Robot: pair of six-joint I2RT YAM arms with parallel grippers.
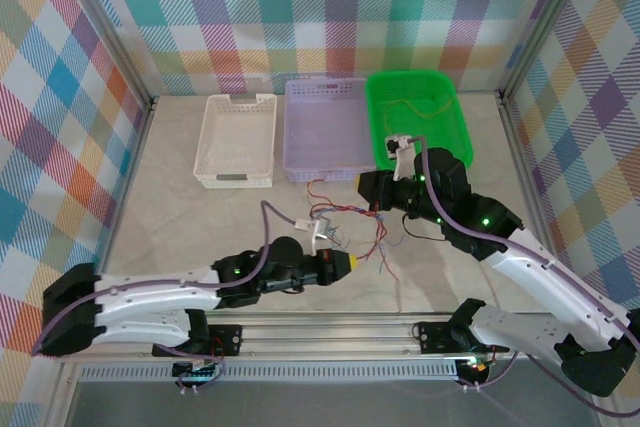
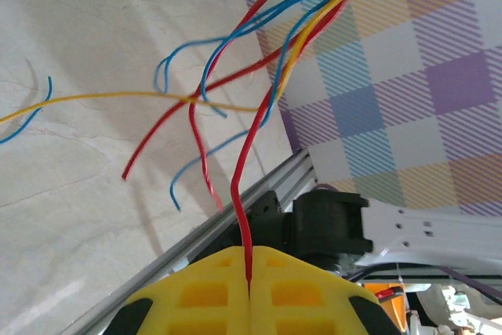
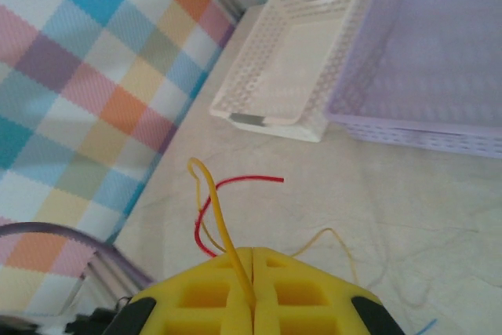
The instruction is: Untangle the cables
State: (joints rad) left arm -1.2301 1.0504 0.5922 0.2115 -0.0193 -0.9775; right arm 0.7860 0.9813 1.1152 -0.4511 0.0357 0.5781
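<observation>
Plaid walls all round, pale marbled worktop (image 1: 200, 217). The cables (image 1: 350, 219) sit mid-frame in the top view, a loose red, blue and yellow snarl just below the purple basket (image 1: 325, 137). The left tool (image 2: 249, 292) is pinched together on a red cable (image 2: 244, 225), and the right tool (image 3: 252, 276) on a yellow cable (image 3: 225, 233). My worry is that both grips look to be right at the tips, so a tug could slip a strand free or cinch the knot tighter. No readable labels anywhere.

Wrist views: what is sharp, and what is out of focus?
Left wrist view: the red wire is fairly sharp, the left claw soft. Right wrist view: the right claw and yellow wire are soft near the lens, the white basket slightly blurred.
</observation>
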